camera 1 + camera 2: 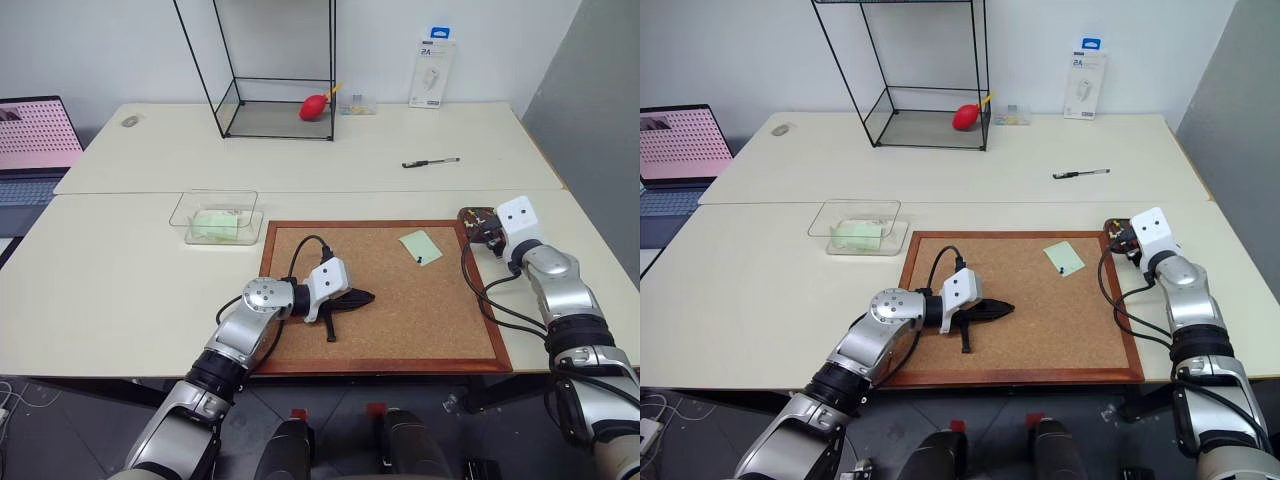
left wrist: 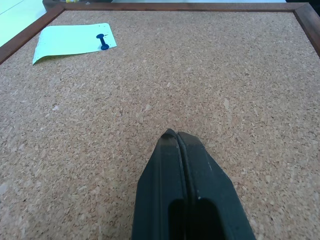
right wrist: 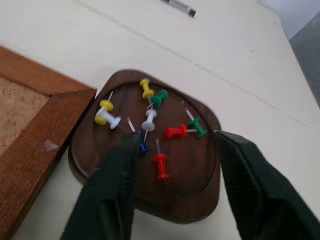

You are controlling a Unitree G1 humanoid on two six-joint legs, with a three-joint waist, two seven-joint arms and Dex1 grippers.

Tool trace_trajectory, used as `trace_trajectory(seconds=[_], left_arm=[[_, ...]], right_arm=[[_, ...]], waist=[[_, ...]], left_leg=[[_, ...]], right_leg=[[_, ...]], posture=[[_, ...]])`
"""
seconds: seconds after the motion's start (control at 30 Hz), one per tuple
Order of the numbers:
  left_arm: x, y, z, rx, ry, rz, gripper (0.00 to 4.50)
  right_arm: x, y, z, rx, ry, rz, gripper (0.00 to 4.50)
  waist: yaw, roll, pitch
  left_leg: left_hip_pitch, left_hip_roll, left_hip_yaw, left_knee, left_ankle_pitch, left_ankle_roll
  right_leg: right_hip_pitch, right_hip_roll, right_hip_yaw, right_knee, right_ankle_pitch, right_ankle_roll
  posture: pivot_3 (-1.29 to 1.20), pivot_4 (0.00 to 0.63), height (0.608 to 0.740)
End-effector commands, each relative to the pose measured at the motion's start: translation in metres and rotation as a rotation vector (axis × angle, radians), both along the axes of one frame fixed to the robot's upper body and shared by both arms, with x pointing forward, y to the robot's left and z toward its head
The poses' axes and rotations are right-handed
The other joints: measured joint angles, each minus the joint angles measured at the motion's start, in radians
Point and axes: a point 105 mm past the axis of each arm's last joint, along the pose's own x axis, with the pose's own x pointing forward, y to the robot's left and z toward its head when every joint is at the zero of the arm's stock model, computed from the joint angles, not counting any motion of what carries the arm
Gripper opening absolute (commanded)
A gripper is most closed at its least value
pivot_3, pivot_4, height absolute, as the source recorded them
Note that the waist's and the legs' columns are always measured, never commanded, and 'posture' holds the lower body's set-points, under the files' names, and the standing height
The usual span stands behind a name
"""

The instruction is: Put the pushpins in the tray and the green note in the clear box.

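Note:
The green note (image 1: 420, 245) lies on the corkboard near its far right corner, with a dark blue pushpin (image 2: 102, 42) stuck in it. My left gripper (image 2: 175, 135) is shut and empty, low over the middle of the board, well short of the note. The dark brown tray (image 3: 85, 150) sits just off the board's far right corner and holds several pushpins (image 3: 150, 120) in yellow, green, white, red and blue. My right gripper (image 3: 177, 139) hangs open just above the tray, nothing between its fingers. The clear box (image 1: 180, 212) stands left of the board with pale green paper inside.
The wood-framed corkboard (image 1: 380, 310) takes up the near middle of the table. Behind it are a tall black-framed glass case (image 1: 275, 70) with a red object (image 1: 313, 107), a pen (image 1: 430, 162), a white package (image 1: 432, 73) and a laptop (image 1: 35, 140) at far left.

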Motion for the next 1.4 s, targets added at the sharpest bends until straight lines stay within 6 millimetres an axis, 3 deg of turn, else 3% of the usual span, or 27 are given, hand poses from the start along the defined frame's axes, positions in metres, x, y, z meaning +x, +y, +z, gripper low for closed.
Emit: trace_trajectory(seconds=[0.03, 0.13, 0.4, 0.67, 0.87, 0.97, 1.2, 1.4], left_arm=[[-0.002, 0.014, -0.026, 0.094, 0.059, 0.045, 0.00], [-0.002, 0.015, -0.026, 0.093, 0.059, 0.047, 0.00], [-0.001, 0.017, -0.026, 0.097, 0.060, 0.047, 0.00], [0.000, 0.018, -0.026, 0.099, 0.060, 0.049, 0.00], [0.000, 0.021, -0.025, 0.100, 0.059, 0.055, 0.00], [-0.001, 0.023, -0.026, 0.101, 0.062, 0.060, 0.00], [-0.001, 0.025, -0.027, 0.105, 0.063, 0.064, 0.00], [-0.001, 0.027, -0.028, 0.110, 0.065, 0.068, 0.00]], right_arm=[[-0.008, 0.005, 0.043, 0.072, -0.136, 0.067, 2.91], [-0.028, 0.024, 0.048, 0.106, -0.158, 0.203, 2.91], [-0.072, 0.079, 0.013, 0.246, -0.051, 0.404, 2.91], [-0.071, 0.116, -0.009, 0.312, 0.023, 0.470, 2.91], [-0.064, 0.119, -0.020, 0.315, 0.048, 0.463, 2.91], [-0.061, 0.117, -0.024, 0.324, 0.059, 0.453, 2.53], [-0.060, 0.117, -0.024, 0.337, 0.059, 0.461, 1.04], [-0.062, 0.118, -0.020, 0.337, 0.057, 0.483, 0.02]], waist=[[0.000, 0.000, 0.000], [0.002, 0.000, 0.000], [-0.006, 0.000, 0.000], [-0.007, 0.001, -0.001], [-0.006, 0.001, -0.001], [-0.006, 0.001, -0.001], [-0.009, 0.001, -0.001], [-0.010, 0.001, -0.001]], left_leg=[[0.000, 0.000, 0.000, 0.000, 0.000, 0.000], [0.000, 0.000, -0.001, 0.000, 0.000, 0.000], [0.000, 0.001, 0.000, 0.000, 0.000, 0.000], [0.000, 0.001, -0.001, 0.000, 0.000, 0.000], [0.000, 0.001, -0.001, 0.000, 0.000, 0.000], [0.000, 0.001, -0.001, 0.000, 0.000, 0.000], [0.000, 0.001, -0.001, 0.000, 0.000, 0.000], [0.000, 0.001, -0.001, 0.000, 0.000, 0.000]], right_leg=[[0.000, 0.000, 0.000, 0.000, 0.000, 0.000], [0.000, 0.000, -0.001, 0.000, 0.000, 0.000], [0.000, 0.000, 0.000, 0.000, 0.000, 0.000], [0.000, 0.000, -0.001, 0.000, 0.000, 0.000], [0.000, 0.000, -0.001, 0.000, 0.000, 0.000], [0.000, 0.000, -0.001, 0.000, 0.000, 0.000], [0.000, 0.000, -0.001, 0.000, 0.000, 0.000], [0.000, 0.001, -0.001, 0.000, 0.000, 0.000]], posture=[[0.00, 0.150, 0.740], [0.00, 0.150, 0.740], [0.00, 0.150, 0.740], [0.00, 0.150, 0.740], [0.00, 0.150, 0.740], [0.00, 0.150, 0.740], [0.00, 0.150, 0.740], [0.00, 0.150, 0.740]])
